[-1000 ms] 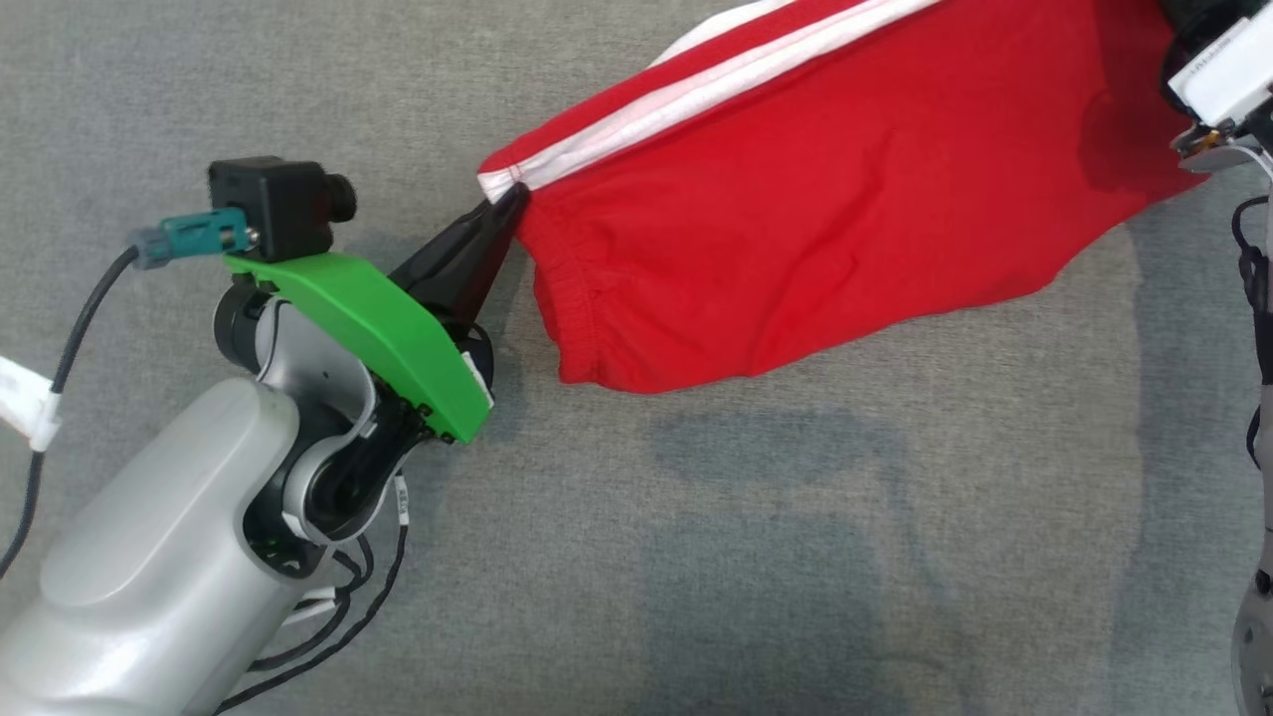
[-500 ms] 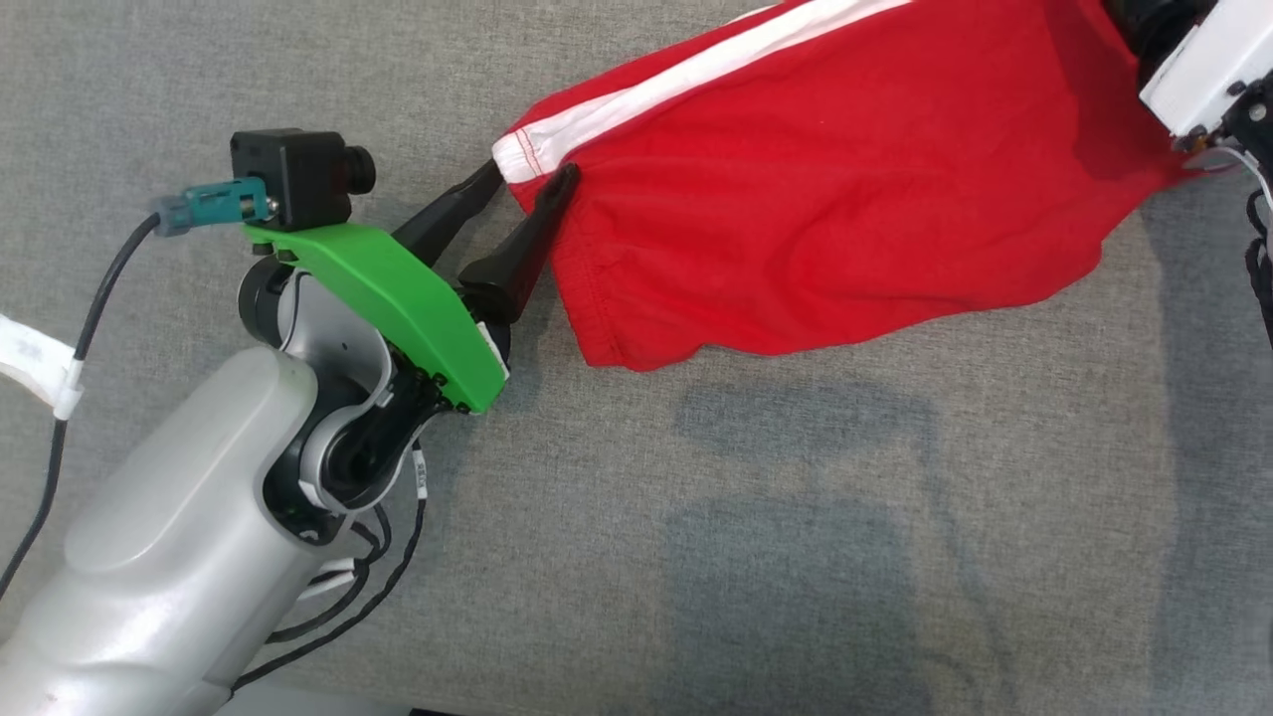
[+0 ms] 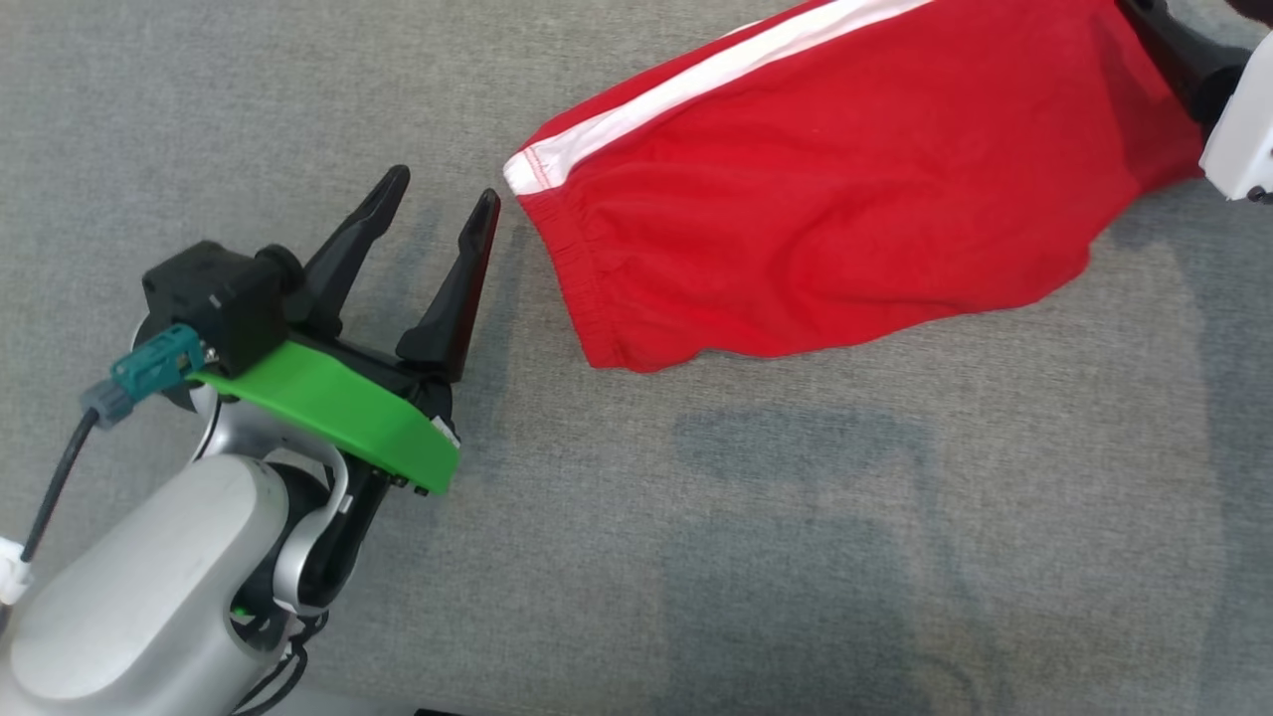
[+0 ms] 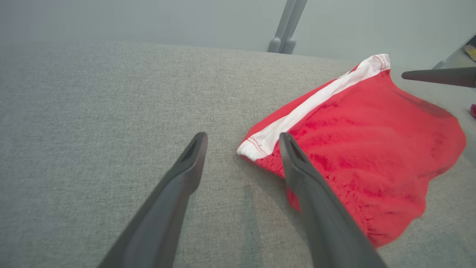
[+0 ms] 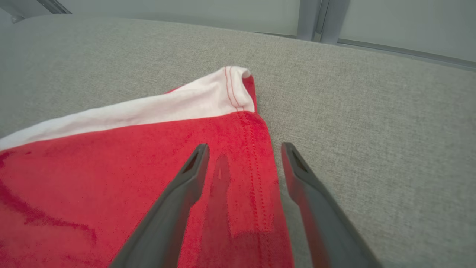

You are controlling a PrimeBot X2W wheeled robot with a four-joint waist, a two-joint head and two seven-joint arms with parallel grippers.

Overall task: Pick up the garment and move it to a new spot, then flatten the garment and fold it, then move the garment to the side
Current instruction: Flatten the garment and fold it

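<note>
Nearest, at the lower left of the head view, the pale forearm (image 3: 129,597) of the left arm is seen, with a green bracket (image 3: 338,413) and a small black camera (image 3: 214,298) mounted at its wrist. A teal plug (image 3: 149,363) is fitted to the camera. Just beyond these, the left gripper (image 3: 444,184) is released: its two dark fingers are spread wide and nothing is held between them. It is pointed up the view over a grey cloth surface (image 3: 696,557).

The garment (image 3: 816,199) is laid on that surface, from the middle of the head view to its upper right. It is red, and a white stripe (image 3: 696,85) runs along its far edge. Its gathered hem is turned toward the left gripper. A narrow strip of grey is seen between the nearer fingertip and the striped corner, so the two are just beside each other and apart.

Farthest, at the garment's other end, the right gripper (image 5: 245,146) is also released, its fingers parted over the stitched red hem. No cloth is pinched between them. Whether the fingers rest on the cloth cannot be told. Behind the surface a pale wall (image 5: 186,11) and grey posts (image 5: 310,18) are seen.
</note>
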